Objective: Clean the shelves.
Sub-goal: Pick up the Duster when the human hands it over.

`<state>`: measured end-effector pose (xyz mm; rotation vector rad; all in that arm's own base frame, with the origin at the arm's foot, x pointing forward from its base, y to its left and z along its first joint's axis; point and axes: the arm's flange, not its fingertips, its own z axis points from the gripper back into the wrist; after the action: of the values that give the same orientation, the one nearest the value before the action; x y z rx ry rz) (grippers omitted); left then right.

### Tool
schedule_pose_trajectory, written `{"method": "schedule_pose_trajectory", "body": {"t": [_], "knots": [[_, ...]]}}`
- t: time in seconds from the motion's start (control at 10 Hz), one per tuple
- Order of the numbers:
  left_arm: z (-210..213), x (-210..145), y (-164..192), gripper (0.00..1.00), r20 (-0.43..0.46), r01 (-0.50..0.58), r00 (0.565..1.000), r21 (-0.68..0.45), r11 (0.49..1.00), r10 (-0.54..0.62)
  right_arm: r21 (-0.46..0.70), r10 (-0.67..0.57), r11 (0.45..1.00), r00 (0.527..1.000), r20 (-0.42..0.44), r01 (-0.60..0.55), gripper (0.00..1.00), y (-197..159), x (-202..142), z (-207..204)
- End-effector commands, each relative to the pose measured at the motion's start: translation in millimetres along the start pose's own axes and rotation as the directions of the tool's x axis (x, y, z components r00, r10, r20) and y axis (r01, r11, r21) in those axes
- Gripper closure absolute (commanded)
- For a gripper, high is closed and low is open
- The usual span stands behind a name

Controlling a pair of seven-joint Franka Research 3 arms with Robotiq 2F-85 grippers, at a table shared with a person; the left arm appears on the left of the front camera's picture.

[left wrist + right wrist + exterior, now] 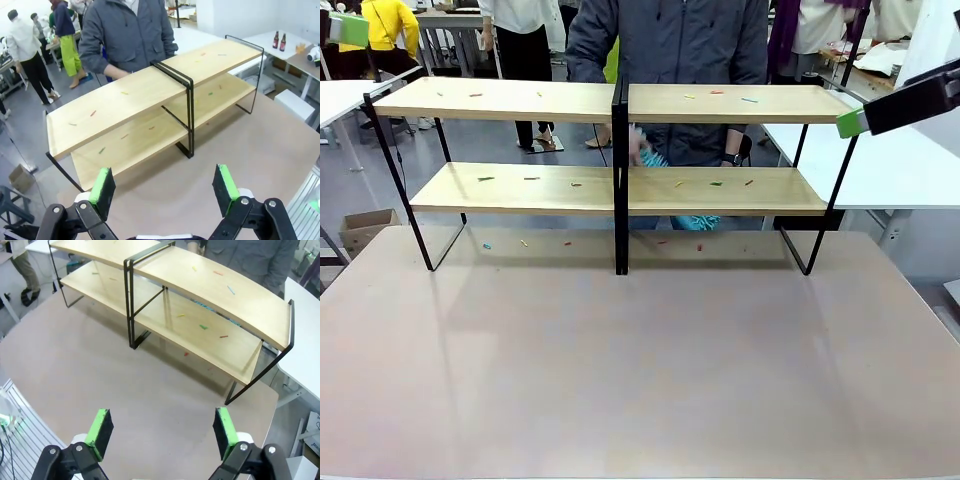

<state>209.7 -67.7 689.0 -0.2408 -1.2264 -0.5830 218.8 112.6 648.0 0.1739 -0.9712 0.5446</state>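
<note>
We find the near half of the table (640, 360) bare, a broad free stretch between its near edge and the shelves (520, 100). The shelves stand across the far part of the table on their black feet, with the centre post about midway. The left gripper (164, 186) hangs high off the rack's left end and the right gripper (162, 432) high off its right end, both clear of the frame. Each has its jaws released and spread wide, with nothing between the green pads. Small coloured scraps (485, 179) lie scattered on both boards on either side of the post, and a few more lie on the table under the lower board. Behind the rack stands a person (670, 40) in a grey jacket, and something teal (652, 158) shows between the boards; we cannot tell what it is. The left wrist view adds two brown bottles (275, 40) on a white side table (255, 39) beyond the rack. The front view adds a cardboard box (365, 228) on the floor at the left.
</note>
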Motion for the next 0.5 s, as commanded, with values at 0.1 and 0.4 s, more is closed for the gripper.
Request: {"method": "schedule_pose_trajectory", "body": {"t": [0.1,0.4], "knots": [[-36.9,-171.6,-45.0,0.0,-0.031,-0.079,0.996,0.029,0.996,0.079,0.013,-0.05,0.999,0.998,0.023,0.05,0.0,1.0,-58.9,-29.3],[-54.5,-176.5,-45.8,0.0,-0.093,-0.112,0.989,0.024,0.993,0.114,0.02,-0.064,0.998,0.998,0.018,0.064,0.0,-1.8,-62.5,-35.8]]}}
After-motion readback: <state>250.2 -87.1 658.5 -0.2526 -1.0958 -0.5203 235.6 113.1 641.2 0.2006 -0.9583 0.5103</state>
